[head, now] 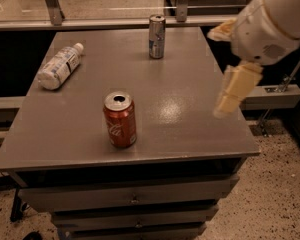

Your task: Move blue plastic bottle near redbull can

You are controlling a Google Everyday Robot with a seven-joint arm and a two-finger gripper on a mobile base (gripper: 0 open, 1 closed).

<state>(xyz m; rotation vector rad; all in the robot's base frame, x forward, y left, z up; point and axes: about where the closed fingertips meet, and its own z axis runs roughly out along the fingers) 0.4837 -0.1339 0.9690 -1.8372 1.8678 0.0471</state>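
The blue plastic bottle point(58, 66) lies on its side at the far left of the grey table point(190, 124), white cap pointing to the back. The redbull can point(156, 36) stands upright at the back middle edge of the table. My gripper point(217, 73) hangs over the table's right side, well right of both and above the surface. Its cream fingers point(236, 88) are spread apart and hold nothing.
A red cola can point(120, 119) stands upright at the front middle of the table. Drawers point(132, 199) sit under the tabletop. A metal rail and glass panel point(115, 21) run behind the table. Speckled floor lies to the right.
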